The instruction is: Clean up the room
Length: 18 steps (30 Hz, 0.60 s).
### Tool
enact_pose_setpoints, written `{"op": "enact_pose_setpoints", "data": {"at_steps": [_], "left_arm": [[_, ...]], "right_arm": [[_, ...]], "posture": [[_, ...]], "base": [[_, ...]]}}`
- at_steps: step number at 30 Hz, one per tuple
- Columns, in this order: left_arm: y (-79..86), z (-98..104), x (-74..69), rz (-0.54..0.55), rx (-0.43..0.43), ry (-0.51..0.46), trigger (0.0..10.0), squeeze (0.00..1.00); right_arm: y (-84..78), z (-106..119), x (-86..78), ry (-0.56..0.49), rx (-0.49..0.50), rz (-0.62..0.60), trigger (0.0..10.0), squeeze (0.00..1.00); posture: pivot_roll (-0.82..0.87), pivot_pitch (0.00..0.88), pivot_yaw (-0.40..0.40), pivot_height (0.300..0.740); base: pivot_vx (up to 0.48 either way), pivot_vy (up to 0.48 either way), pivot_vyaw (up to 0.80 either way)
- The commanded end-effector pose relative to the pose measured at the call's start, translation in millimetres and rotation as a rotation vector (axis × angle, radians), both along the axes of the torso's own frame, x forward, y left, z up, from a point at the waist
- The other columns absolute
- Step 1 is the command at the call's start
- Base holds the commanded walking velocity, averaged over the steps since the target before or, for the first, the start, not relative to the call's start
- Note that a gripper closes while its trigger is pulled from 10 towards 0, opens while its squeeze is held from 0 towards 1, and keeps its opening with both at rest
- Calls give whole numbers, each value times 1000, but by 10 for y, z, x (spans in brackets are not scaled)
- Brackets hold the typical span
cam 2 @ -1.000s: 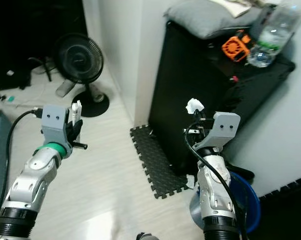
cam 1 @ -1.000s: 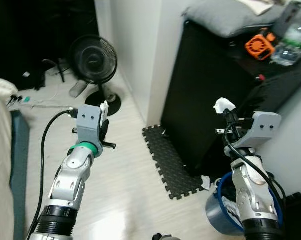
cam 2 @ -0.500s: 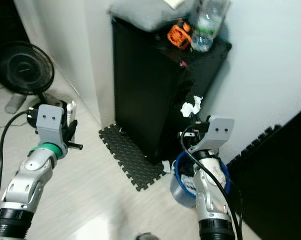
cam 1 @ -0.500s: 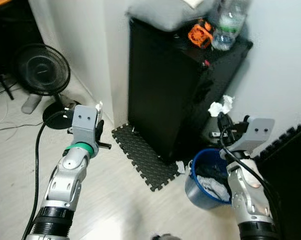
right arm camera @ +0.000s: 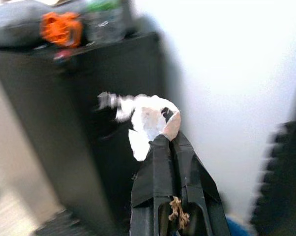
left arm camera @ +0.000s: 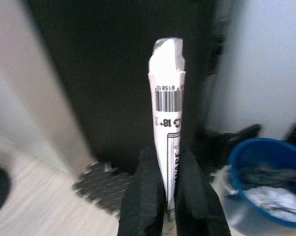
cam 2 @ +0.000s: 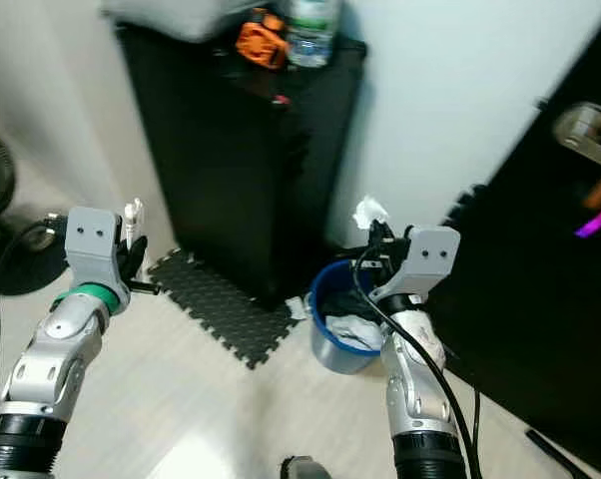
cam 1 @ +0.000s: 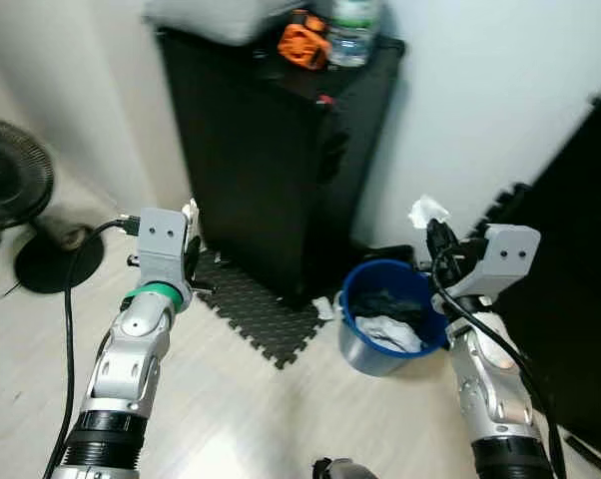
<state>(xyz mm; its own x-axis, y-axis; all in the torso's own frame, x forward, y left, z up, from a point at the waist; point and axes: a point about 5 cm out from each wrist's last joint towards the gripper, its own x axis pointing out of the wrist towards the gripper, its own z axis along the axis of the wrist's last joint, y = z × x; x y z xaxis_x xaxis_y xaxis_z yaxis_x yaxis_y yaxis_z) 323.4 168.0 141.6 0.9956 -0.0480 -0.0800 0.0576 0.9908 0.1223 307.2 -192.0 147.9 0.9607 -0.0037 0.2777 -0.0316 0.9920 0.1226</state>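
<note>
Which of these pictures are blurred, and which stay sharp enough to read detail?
Right wrist view: smeared, though the crumpled tissue in the right pincer is recognisable. Left wrist view: sharp on the barcoded wrapper, background soft. Eye views: slightly blurred around the blue bin.

Glossy blue plastic bin [cam 1: 380, 344], matt black foam mat [cam 1: 266, 317], pale smooth wood-look floor [cam 1: 231, 419], printed paper pack [left arm camera: 166, 128].

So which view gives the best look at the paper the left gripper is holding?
The left wrist view: the folded paper stands upright between the left gripper fingers, close enough to show a barcode and print. In the eye views it is just a small white sliver above that gripper, with no print legible. The right wrist view shows a crumpled tissue instead.
</note>
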Motion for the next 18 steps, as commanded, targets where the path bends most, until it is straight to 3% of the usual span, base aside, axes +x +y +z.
{"op": "enact_pose_setpoints", "data": {"at_steps": [1, 18], "left_arm": [[51, -82, -30, 16, 3, 30, 10000, 0], [54, -78, -34, 12, 12, 16, 10000, 0]], "right_arm": [[12, -52, -20, 16, 10, -2, 10000, 0], [6, -56, -22, 17, 14, -10, 10000, 0]], "posture": [[28, 62, 41, 706], [29, 64, 41, 706]], "base": [[0, 0, -800], [31, 0, -800]]}}
